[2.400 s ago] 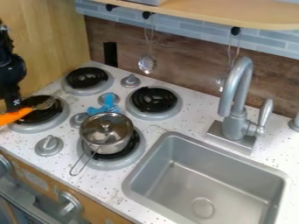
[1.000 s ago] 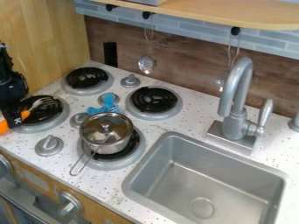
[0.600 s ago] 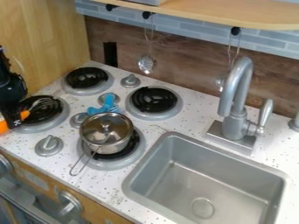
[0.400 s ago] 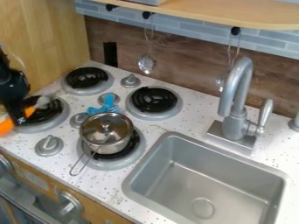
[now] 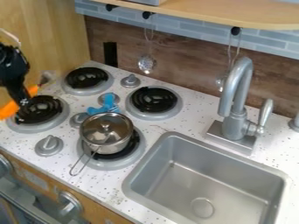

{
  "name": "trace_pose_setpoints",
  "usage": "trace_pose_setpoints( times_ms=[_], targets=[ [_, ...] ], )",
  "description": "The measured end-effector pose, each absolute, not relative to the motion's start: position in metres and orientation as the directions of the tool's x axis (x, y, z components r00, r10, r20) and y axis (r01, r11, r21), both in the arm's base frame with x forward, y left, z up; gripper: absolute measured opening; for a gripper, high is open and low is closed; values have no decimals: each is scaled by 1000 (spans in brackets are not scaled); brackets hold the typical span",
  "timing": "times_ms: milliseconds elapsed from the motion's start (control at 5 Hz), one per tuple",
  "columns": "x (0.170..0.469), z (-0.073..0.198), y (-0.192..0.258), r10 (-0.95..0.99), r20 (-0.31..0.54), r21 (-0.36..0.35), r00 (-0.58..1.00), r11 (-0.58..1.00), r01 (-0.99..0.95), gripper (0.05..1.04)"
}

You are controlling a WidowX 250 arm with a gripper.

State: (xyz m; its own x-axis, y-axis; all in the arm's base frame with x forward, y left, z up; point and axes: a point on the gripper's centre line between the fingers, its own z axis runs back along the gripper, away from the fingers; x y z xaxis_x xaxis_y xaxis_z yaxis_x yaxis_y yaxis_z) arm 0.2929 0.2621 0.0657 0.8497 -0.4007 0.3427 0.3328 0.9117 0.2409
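My gripper [image 5: 22,101] hangs at the left side of the view, over the front-left burner [image 5: 39,110]. It is shut on an orange-handled fork [image 5: 8,110]. The fork's handle slants behind the gripper, and its metal head points up and to the right, near the back-left burner [image 5: 88,78]. A small metal pot with a lid [image 5: 106,130] stands on the front-right burner, its wire handle toward the front edge. Just behind the pot, a blue toy [image 5: 105,106] lies among the stove knobs, separate from the gripper.
The back-right burner [image 5: 154,99] lies behind the pot. At the right are a sink [image 5: 204,179] and a tall grey faucet [image 5: 236,98]. Stove knobs [image 5: 49,145] stand up from the counter. A slotted ladle [image 5: 147,64] hangs at the back wall, below a wooden shelf [image 5: 204,12].
The gripper has shifted a little, lately upward, carrying the fork. The fork's head has moved from over the front-left burner up toward the back-left one, its handle now steeper. Pot and blue toy are unmoved.
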Motion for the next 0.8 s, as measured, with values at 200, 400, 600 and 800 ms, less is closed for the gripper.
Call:
trace_pose_setpoints(
  times_ms=[200,400,600,800],
  targets=[
    [305,76,222,-481,352,264,803,874,408,383],
    [316,73,184,-531,347,277,773,845,457,383],
    [338,69,141,-596,315,306,739,801,515,383],
    [365,81,101,-627,312,339,713,775,533,383]
  ],
)
